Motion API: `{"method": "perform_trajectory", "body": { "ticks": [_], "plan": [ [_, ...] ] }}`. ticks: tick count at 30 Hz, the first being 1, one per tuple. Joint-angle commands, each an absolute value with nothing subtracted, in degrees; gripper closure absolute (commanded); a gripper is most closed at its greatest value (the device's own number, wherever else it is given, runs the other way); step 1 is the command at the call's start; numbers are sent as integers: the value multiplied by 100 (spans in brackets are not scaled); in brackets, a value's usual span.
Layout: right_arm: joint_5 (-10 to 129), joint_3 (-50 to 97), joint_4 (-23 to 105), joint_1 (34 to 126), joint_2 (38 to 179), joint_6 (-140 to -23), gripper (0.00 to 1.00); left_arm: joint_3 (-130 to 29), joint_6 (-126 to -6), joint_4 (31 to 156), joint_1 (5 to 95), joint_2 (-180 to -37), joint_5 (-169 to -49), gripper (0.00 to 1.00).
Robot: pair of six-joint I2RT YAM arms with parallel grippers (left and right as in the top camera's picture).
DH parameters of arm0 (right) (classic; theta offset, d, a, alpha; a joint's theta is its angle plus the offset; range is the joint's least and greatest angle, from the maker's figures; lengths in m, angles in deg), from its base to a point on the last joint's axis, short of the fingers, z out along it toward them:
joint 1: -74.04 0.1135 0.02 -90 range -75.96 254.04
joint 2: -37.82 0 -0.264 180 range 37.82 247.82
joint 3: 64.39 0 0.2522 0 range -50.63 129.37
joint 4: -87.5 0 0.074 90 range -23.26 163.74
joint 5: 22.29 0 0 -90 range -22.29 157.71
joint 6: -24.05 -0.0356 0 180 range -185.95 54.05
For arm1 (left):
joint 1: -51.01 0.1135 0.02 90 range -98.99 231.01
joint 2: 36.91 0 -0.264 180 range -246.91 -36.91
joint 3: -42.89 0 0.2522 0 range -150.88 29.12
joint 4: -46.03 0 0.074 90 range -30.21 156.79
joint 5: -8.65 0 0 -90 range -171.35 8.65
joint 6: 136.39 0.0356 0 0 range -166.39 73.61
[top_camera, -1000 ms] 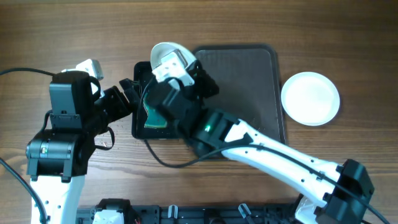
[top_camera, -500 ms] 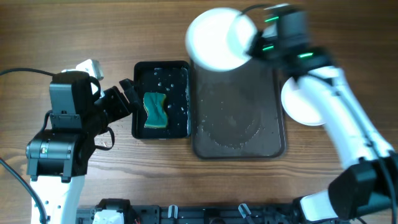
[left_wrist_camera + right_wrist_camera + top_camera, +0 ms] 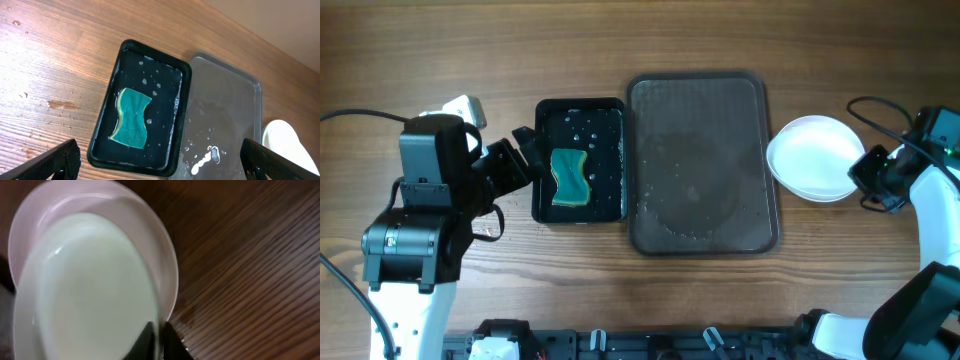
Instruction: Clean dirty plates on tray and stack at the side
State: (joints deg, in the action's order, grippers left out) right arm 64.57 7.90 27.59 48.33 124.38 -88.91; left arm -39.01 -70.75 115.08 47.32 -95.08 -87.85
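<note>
The dark brown-grey tray [image 3: 700, 120] holds no plates, only water drops; it also shows in the left wrist view [image 3: 225, 100]. White plates [image 3: 812, 157] lie stacked on the table right of it, plain white on top. My right gripper [image 3: 868, 172] is at the stack's right edge. In the right wrist view its fingers [image 3: 159, 337] are opening at the rim of the top plate [image 3: 85, 290], which lies over another plate [image 3: 160, 250]. My left gripper [image 3: 525, 150] is open and empty left of the small black tray; its fingers [image 3: 160, 160] are spread wide.
A glossy black tray [image 3: 580, 103] with water drops sits left of the big tray and holds a green and yellow sponge [image 3: 570, 178], also in the left wrist view [image 3: 131, 117]. Bare wooden table lies all round.
My right arm swung from over the black tray, across the back of the big tray, to the right side, carrying a white plate onto the stack. The left arm has not moved.
</note>
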Motion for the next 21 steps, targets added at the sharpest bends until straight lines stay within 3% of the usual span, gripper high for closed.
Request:
{"method": "perform_trajectory", "body": {
  "ticks": [1,3,7,10,11,14,21],
  "plan": [
    [6249,1159,2324,4815,12289,-8799,54,-3978,-7127,11494,4769,-9482,-8835,0],
    [5137,1694,1692,4822,11780,-7921,42,-3978,-7127,11494,4769,-9482,-8835,0],
    [2969,2116,586,5213,10558,-6799,41,-3978,-7129,11494,4769,-9482,-8835,0],
    [2866,2116,324,6102,9564,-6716,37,-3978,-7127,11494,4769,-9482,-8835,0],
    [2868,2116,330,6367,9291,-6922,0,-3978,-7129,11494,4769,-9482,-8835,0],
    [2966,2114,335,6551,8775,-9070,0,-3978,-7127,11494,4769,-9482,-8835,0],
    [3084,1992,905,6881,8276,-6047,0,-3978,-7129,11494,4769,-9482,-8835,0]
  ]
}}
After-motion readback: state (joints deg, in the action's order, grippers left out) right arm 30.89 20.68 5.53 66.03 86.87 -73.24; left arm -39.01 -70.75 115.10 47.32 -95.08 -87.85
